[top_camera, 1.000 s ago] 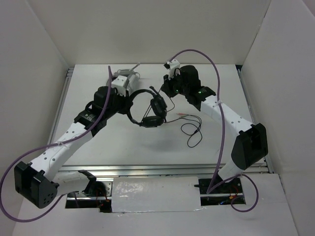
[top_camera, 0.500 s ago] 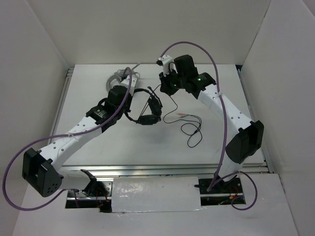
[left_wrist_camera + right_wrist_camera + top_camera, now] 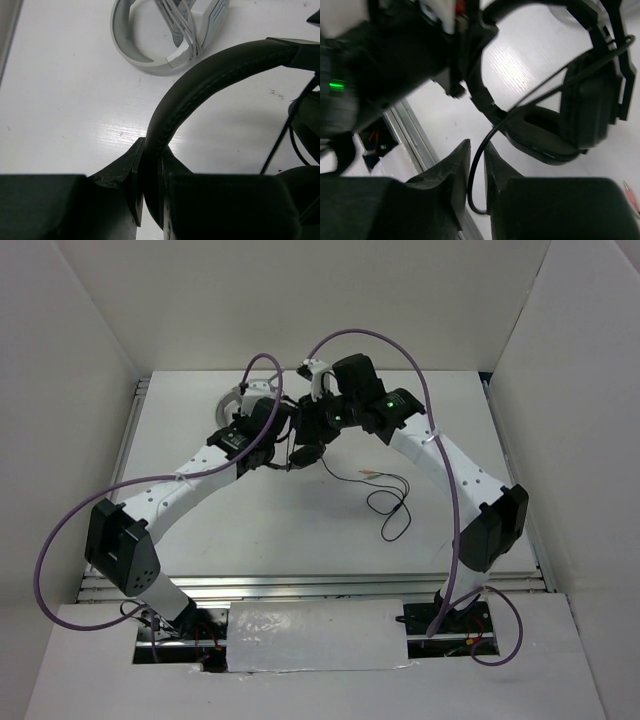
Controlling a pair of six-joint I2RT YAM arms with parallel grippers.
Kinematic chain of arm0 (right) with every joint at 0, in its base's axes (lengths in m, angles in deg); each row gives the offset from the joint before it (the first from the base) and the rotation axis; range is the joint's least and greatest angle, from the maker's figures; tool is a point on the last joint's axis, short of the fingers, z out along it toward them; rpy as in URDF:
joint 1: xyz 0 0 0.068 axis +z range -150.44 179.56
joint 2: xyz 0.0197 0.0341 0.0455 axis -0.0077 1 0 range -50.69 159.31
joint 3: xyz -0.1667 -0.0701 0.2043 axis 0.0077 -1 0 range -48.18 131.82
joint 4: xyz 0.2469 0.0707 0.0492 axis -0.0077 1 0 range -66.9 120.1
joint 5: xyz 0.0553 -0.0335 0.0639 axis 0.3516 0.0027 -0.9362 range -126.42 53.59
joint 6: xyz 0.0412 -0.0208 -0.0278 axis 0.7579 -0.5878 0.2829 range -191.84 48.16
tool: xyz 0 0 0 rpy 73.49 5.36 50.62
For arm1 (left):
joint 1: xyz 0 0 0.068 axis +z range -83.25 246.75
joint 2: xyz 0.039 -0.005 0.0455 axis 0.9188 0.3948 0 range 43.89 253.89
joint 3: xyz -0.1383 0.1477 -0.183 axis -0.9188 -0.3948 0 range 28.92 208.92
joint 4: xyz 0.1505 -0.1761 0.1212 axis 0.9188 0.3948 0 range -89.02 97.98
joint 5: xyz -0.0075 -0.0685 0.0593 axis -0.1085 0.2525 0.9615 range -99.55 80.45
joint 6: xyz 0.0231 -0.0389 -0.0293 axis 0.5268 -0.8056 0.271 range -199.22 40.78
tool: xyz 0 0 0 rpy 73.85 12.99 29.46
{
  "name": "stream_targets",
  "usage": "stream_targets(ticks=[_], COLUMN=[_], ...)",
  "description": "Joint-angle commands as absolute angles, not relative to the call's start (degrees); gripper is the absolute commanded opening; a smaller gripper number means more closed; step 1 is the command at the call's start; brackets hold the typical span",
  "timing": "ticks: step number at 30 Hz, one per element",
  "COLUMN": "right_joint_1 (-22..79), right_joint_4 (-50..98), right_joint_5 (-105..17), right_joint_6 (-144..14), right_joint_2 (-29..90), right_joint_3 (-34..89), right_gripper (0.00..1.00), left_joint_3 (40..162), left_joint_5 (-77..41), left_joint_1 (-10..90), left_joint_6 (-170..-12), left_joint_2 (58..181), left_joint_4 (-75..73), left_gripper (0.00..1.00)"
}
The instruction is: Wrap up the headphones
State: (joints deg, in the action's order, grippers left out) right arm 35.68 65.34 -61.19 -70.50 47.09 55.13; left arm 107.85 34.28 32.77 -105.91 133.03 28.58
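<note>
- Left end effector [image 3: 150, 167]: clamped on headband [image 3: 210, 75] of headphones [image 3: 300, 447].
- Right end effector [image 3: 476, 147]: fingers slightly apart. Thin cable [image 3: 530, 100] passes through gap and does not look pinched.
- Headphones: at far middle of surface [image 3: 300, 530], between both arms, near grey-white ring stand [image 3: 135, 55].
- Earcup [image 3: 555, 135]: in front of right end effector.
- Rest of cable lies in loops on surface, toward right side.
</note>
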Motion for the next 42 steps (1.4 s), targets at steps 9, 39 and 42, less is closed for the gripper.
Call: stream_targets(ticks=[9,39,42], right_joint_1=[43.77,41.14,42.0], right_joint_4=[43.41,10.35,11.84], right_joint_5=[-56.12,-41.5,-42.49], right_joint_6=[-65.77,-80.46,-76.43], right_joint_2=[43.53,21.2,24.18], right_joint_3=[42.09,-7.04,-6.61], right_gripper=[0.32,1.0,1.0], left_joint_3=[107.67,131.37,135.68], left_joint_5=[22.63,-2.08,-3.83], left_joint_1=[36.15,50.92,51.45], left_joint_6=[-121.4,-113.84,-113.23], left_joint_2=[129.23,121.58,123.77], left_joint_4=[21.47,27.79,29.37], left_gripper=[0.0,0.0,0.0])
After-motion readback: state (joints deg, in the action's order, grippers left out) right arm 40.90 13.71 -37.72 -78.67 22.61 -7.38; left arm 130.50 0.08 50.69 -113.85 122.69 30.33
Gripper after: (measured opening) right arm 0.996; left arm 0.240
